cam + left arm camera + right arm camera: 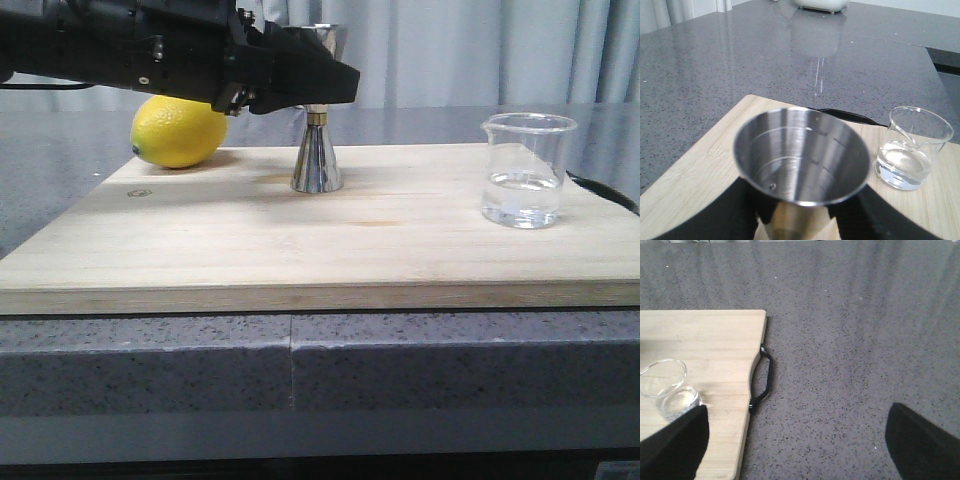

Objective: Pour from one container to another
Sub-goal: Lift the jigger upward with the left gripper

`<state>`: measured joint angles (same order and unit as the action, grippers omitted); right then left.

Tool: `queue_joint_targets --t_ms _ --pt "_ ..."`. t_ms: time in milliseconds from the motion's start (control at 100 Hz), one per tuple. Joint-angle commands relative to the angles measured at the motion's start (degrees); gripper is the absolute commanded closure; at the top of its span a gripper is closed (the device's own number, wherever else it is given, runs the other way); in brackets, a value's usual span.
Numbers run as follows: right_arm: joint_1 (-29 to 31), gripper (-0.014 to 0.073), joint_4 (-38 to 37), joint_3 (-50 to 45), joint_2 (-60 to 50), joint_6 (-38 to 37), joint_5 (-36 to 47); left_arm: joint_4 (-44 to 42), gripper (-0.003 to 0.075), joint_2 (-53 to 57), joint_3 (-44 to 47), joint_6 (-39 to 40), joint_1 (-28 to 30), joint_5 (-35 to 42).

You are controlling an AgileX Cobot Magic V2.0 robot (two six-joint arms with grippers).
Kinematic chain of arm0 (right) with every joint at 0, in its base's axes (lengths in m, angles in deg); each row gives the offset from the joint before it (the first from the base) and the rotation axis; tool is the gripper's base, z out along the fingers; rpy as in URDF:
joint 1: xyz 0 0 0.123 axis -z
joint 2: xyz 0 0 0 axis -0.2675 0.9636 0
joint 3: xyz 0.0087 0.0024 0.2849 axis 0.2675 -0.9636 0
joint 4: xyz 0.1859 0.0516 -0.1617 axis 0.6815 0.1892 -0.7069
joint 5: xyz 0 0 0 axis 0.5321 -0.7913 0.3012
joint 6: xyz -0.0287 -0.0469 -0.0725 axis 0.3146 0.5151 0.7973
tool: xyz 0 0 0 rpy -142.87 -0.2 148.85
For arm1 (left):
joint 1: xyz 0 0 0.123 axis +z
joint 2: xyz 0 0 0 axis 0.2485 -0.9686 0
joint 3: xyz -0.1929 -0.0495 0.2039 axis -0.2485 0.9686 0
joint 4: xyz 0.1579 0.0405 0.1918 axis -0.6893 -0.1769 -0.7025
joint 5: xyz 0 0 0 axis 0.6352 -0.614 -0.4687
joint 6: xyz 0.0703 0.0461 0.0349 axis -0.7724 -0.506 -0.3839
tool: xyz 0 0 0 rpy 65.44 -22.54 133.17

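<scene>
Two vessels standing upright, well apart on board [250,250] | jigger [317,150] mid-board, sitting between left gripper [300,85] fingers, grip indeterminate | beaker [522,170] lying nearer right gripper [795,440], fingers spread, holding nothing.

Soft even daylight, blurred close jigger [802,160]
</scene>
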<state>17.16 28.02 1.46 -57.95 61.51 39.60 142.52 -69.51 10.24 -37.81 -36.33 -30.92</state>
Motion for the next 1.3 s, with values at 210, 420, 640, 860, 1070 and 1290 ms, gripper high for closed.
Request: queue_joint_targets --t_ms 210,420,640,860,1070,1290 --pt "0.2 -0.0055 0.0 2.1 0.8 0.3 4.5 4.8 0.0504 2.7 -1.7 0.5 -0.5 -4.7" --pt "0.2 -0.0055 0.0 2.1 0.8 0.3 4.6 4.8 0.0505 2.7 -3.5 0.5 -0.5 -11.5" --pt "0.2 -0.0055 0.0 2.1 0.8 0.3 4.8 4.8 0.0505 2.8 -3.9 1.6 -0.5 -15.5" --pt "0.2 -0.0055 0.0 2.1 0.8 0.3 4.9 2.3 0.0505 5.1 -3.9 4.9 -0.5 -15.5" --pt "0.0 -0.0055 0.2 2.1 0.8 0.4 5.0 -0.4 0.0505 8.0 -3.9 6.7 -0.8 -15.5" --pt "-2.3 -0.0055 4.0 2.1 2.4 5.7 5.0 -0.9 0.0505 8.3 -3.9 8.0 -0.8 -15.5"
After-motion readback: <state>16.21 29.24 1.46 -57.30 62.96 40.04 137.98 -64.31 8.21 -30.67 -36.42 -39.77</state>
